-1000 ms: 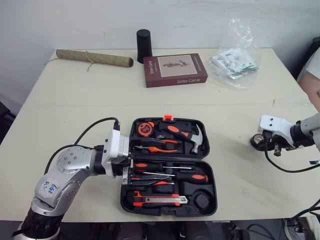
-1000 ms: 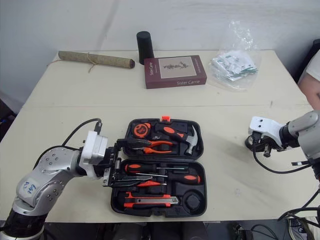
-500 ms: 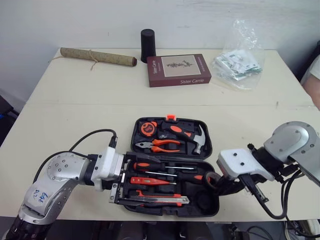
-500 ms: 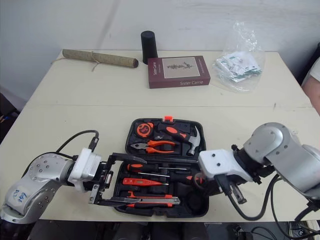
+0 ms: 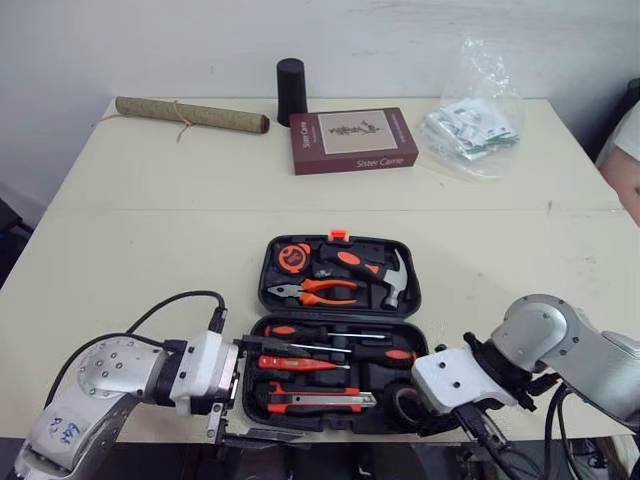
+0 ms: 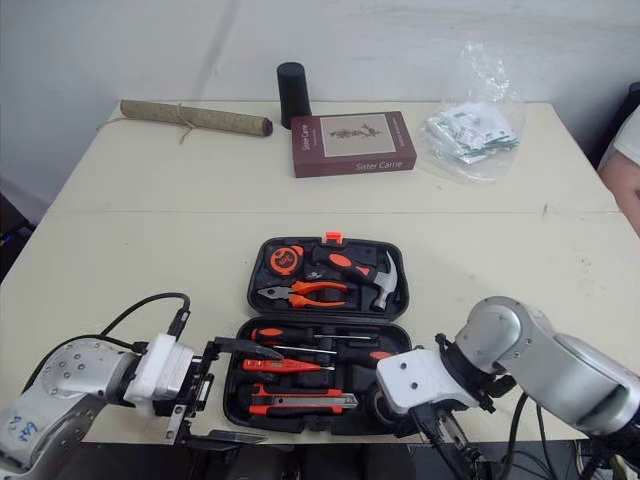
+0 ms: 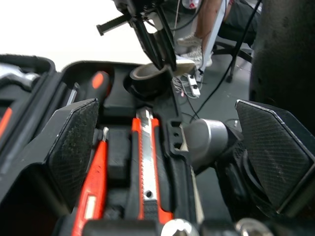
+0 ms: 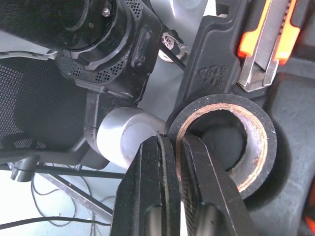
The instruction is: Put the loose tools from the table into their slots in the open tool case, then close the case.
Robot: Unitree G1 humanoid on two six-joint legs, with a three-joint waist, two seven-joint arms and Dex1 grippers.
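Observation:
The black tool case [image 5: 413, 295] lies open mid-table, holding a hammer [image 5: 385, 280], pliers [image 5: 315, 292], screwdrivers [image 5: 330, 332] and a utility knife [image 5: 320, 400] in its slots. My right gripper [image 8: 172, 142] is shut on the wall of a black tape roll [image 8: 221, 142], one finger inside the ring and one outside. The roll sits at the round recess in the case's near right corner [image 5: 403, 398]. My left gripper [image 5: 255, 392] stands open at the case's near left corner, its pads [image 7: 74, 147] straddling the front edge beside the knife [image 7: 146, 162].
At the table's back lie a rolled mat [image 5: 190, 115], a black cylinder [image 5: 290, 90], a maroon book [image 5: 352, 140] and a clear plastic bag [image 5: 470, 125]. A person's arm [image 5: 625, 165] shows at the right edge. The case sits close to the table's front edge.
My right arm swung from the table's right side to the case's near right corner, carrying the tape roll. My left gripper drew back along the case's left side toward the front edge.

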